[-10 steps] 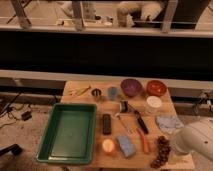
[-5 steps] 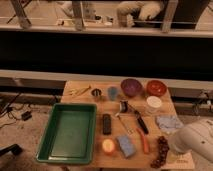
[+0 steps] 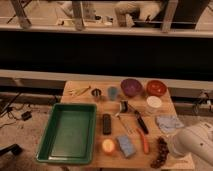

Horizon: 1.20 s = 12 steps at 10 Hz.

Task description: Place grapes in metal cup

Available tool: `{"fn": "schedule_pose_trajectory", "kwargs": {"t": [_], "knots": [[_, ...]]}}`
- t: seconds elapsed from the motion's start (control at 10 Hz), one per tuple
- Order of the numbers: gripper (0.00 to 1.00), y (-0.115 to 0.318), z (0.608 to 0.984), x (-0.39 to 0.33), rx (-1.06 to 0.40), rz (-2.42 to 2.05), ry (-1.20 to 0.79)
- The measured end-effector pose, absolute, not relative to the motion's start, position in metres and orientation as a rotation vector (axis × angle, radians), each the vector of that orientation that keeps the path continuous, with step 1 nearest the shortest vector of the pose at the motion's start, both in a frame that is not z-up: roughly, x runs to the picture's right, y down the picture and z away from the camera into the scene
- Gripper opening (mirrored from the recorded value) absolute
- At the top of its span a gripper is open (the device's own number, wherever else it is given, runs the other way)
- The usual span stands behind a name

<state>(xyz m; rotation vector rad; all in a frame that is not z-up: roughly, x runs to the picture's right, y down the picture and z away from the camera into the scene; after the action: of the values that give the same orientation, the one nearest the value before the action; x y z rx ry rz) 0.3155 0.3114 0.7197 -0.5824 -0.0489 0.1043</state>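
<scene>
Table [image 3: 112, 107], wooden, inspected left to right; 12 o'clock is its far edge.

- Green tray [image 3: 75, 105]: occupies the 8 o'clock quarter.
- Metal cup [image 3: 96, 93]: upright at 11 o'clock, just beyond the tray's far right corner.
- Blue-grey cup [image 3: 113, 92]: just beside the metal cup, at its 3 o'clock.
- Purple bowl [image 3: 131, 87] and red bowl [image 3: 156, 87]: far edge, 12 to 1 o'clock.
- Orange carrot [image 3: 144, 142]: near edge, 5 o'clock.
- Grapes [image 3: 160, 152]: lying on the table at its 5 o'clock corner, well apart from the metal cup, between 4 and 5 o'clock from it.
- Claw [image 3: 174, 146]: at the end of the white arm [image 3: 196, 142], just beside the grapes at their 3 o'clock. It is spread wide, nothing in it.
</scene>
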Motion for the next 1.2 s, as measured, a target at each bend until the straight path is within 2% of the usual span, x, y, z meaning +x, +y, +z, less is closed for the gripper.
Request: {"fn": "schedule_pose_trajectory", "kwargs": {"t": [0.7, 0.8, 1.2], "knots": [[0.79, 0.323, 0.734, 0.313, -0.587, 0.117, -0.084], [0.75, 0.324, 0.736, 0.313, -0.588, 0.124, -0.092], [0.37, 0.327, 0.739, 0.315, -0.596, 0.15, -0.109]]}}
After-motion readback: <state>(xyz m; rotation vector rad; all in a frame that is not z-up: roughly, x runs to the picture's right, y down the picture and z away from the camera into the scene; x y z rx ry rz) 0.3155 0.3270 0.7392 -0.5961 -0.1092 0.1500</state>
